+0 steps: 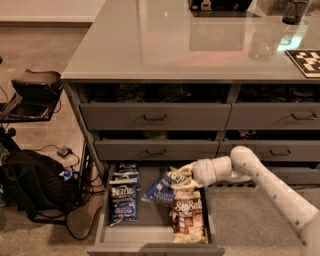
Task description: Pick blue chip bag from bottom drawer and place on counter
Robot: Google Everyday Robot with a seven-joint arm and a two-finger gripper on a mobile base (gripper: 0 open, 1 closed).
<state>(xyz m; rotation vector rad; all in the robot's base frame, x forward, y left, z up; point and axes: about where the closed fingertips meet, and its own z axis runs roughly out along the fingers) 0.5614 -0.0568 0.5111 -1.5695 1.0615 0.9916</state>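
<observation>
The bottom drawer (155,239) is pulled open at the lower middle. My gripper (181,179) is shut on a blue chip bag (161,188) and holds it tilted above the drawer's middle. Two more blue Kettle bags lie along the drawer's left side, one in front (123,199) and one behind it (127,170). Brown-and-cream Sea Salt bags (188,216) lie on the drawer's right side, under my wrist. The counter (165,45) is the glossy pale slab above the cabinet.
Closed drawer fronts with dark handles (155,117) stack above the open drawer. A black backpack (30,187) and cables lie on the floor at left. A clear cup (262,46), a dark cup (295,11) and a checkered board (306,61) stand on the counter's right side.
</observation>
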